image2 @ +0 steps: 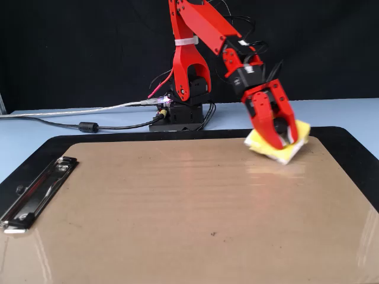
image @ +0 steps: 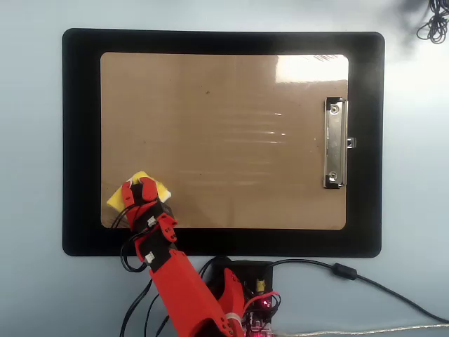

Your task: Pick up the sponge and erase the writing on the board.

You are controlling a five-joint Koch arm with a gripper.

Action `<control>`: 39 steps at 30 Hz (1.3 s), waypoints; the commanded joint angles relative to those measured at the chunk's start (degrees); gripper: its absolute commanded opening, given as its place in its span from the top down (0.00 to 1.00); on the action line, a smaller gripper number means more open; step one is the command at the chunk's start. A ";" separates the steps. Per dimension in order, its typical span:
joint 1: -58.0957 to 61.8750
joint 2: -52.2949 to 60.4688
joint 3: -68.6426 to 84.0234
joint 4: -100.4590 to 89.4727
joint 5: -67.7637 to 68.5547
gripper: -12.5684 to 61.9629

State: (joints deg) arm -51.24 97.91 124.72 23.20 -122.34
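Nearest the fixed camera, the board [image2: 189, 219] shows no writing I can make out. At its corner, my tool [image2: 283, 137] is closed around the sponge [image2: 294, 145]; erasing looks done, so releasing comes next.

the board [image: 224, 140] appeared as tan-brown pressed fibreboard with a smooth, glossy face that carried bright glare patches. its clip [image: 335, 142] was polished silver metal. the mat [image: 81, 140] beneath looked black, smooth and matt. the sponge [image2: 294, 147] showed soft yellow foam with a white edge. the gripper [image2: 283, 134] and arm [image2: 198, 35] were glossy red plastic. the table [image: 31, 175] had a pale blue, smooth, matt finish. the backdrop [image2: 77, 47] appeared black and matt.
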 commanded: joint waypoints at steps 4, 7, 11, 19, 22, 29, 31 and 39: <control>-7.91 -0.79 -2.81 1.67 -6.42 0.94; -8.17 -2.81 -2.90 1.41 -6.15 0.94; -7.91 -5.27 -2.46 1.23 -4.48 0.94; -8.17 -5.54 -2.29 0.53 -1.32 0.63; -7.82 -5.10 -1.93 0.70 0.00 0.61; -2.90 -4.39 -2.37 0.44 0.18 0.44; 0.44 -3.34 -2.29 0.62 -0.70 0.40; 9.93 6.33 -2.02 1.41 -1.23 0.37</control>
State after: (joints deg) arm -41.22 101.43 123.40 24.26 -122.52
